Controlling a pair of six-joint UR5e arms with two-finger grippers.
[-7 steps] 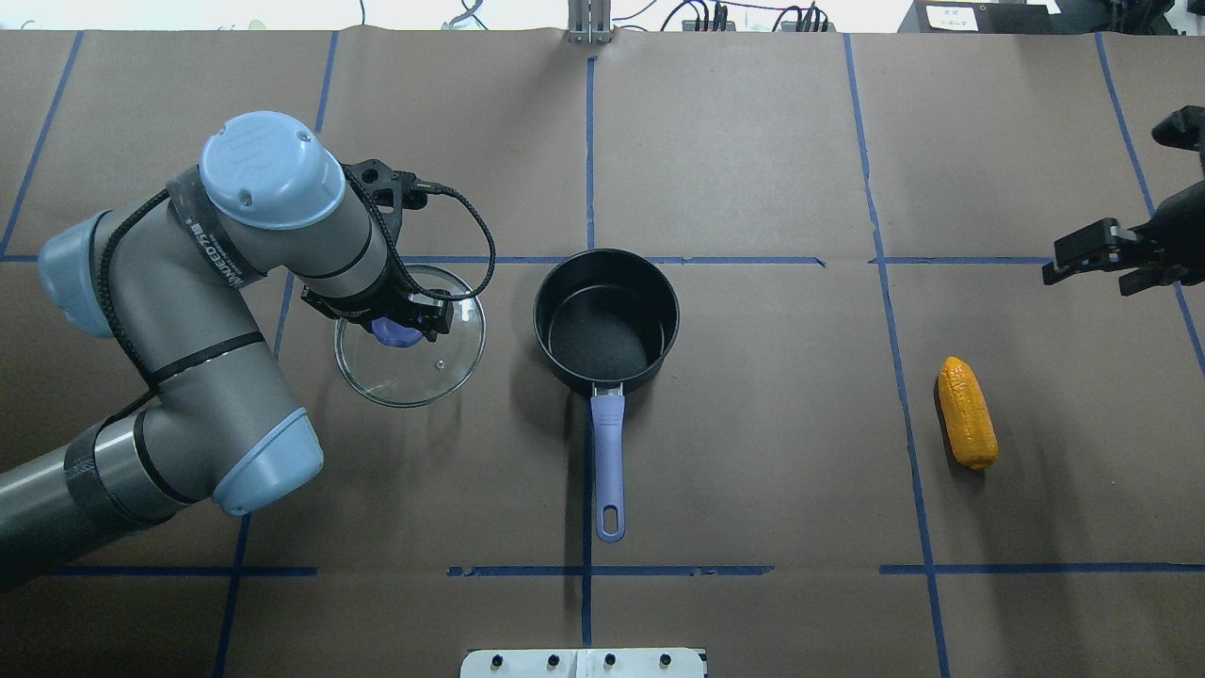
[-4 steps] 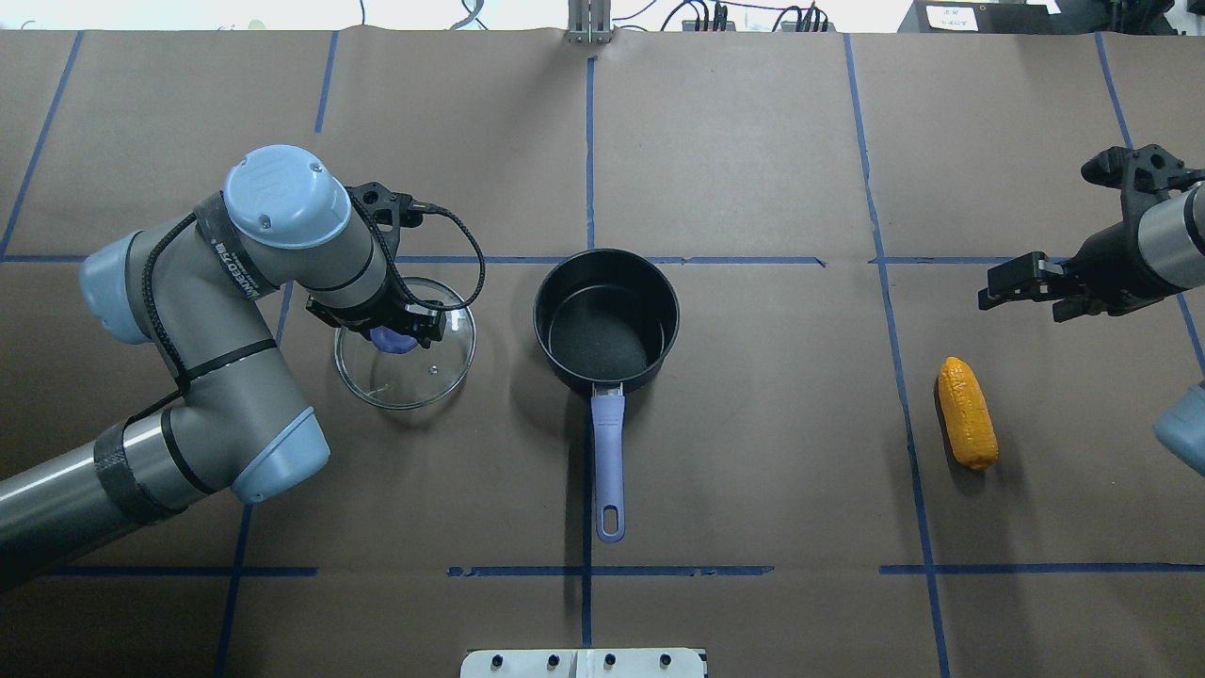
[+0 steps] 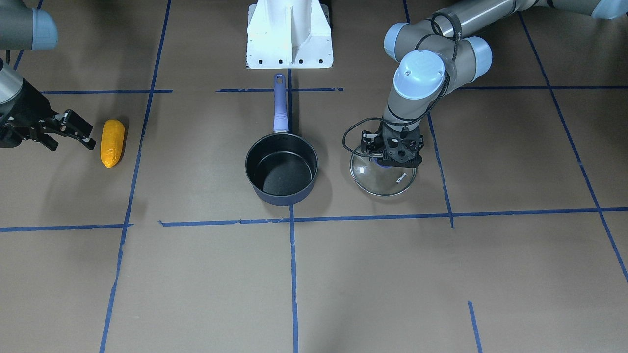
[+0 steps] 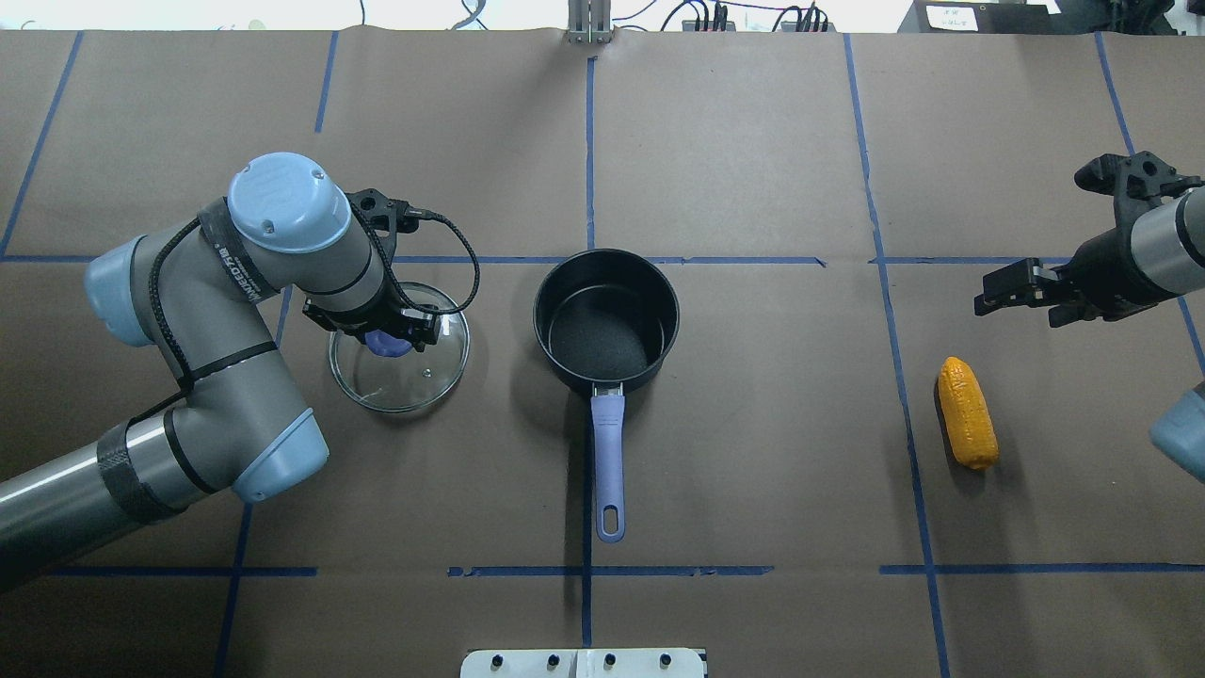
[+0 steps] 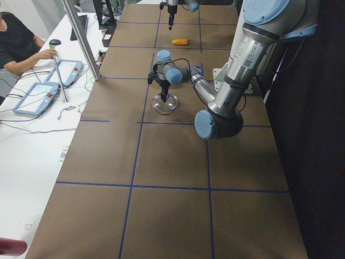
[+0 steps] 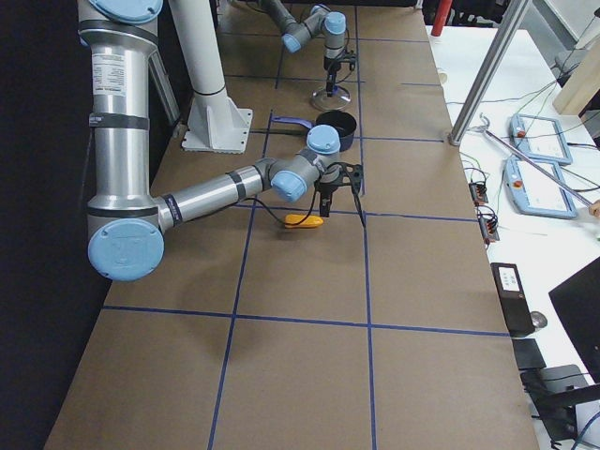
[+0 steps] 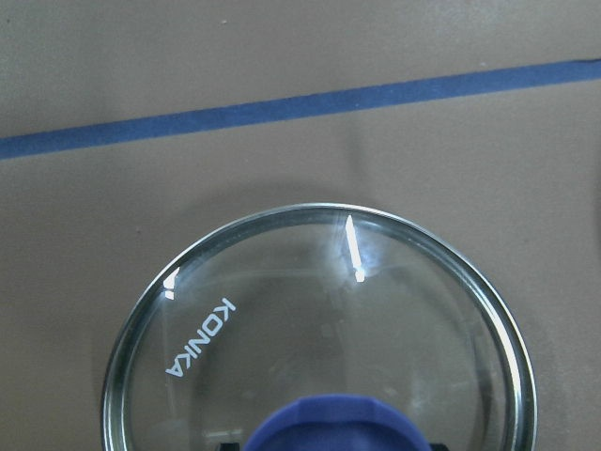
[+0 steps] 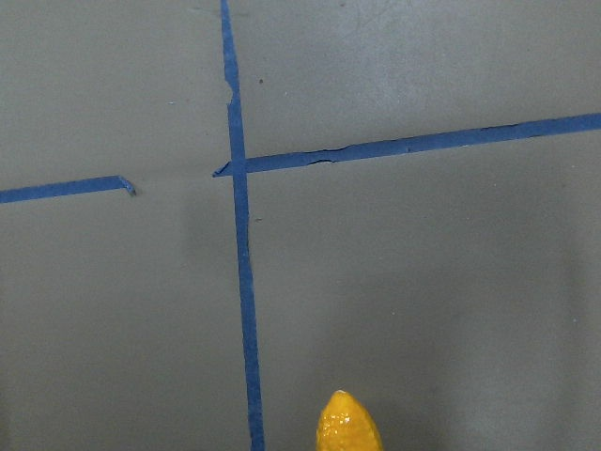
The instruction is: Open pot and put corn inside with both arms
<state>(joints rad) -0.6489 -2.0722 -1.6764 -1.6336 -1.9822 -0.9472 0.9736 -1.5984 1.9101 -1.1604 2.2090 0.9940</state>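
Note:
The pot (image 4: 605, 320) stands open at the table's middle, its lavender handle (image 4: 608, 452) pointing toward my base; it also shows in the front view (image 3: 281, 169). The glass lid (image 4: 414, 377) is to the pot's left, low at the table. My left gripper (image 4: 388, 337) is shut on the lid's purple knob (image 7: 343, 427). The corn (image 4: 968, 412) lies on the table at the right and shows in the front view (image 3: 112, 143). My right gripper (image 4: 1036, 297) is open and empty, pointing down, above the table just beyond the corn's far tip (image 8: 347, 427).
Blue tape lines (image 4: 588, 160) cross the brown paper-covered table. The white base stand (image 3: 289, 34) sits at the near edge behind the pot handle. An operator (image 5: 19, 46) sits at a side desk with tablets.
My left arm has moved the lid slightly left and lower, still holding its knob. My right gripper has come in from the right edge toward the corn.

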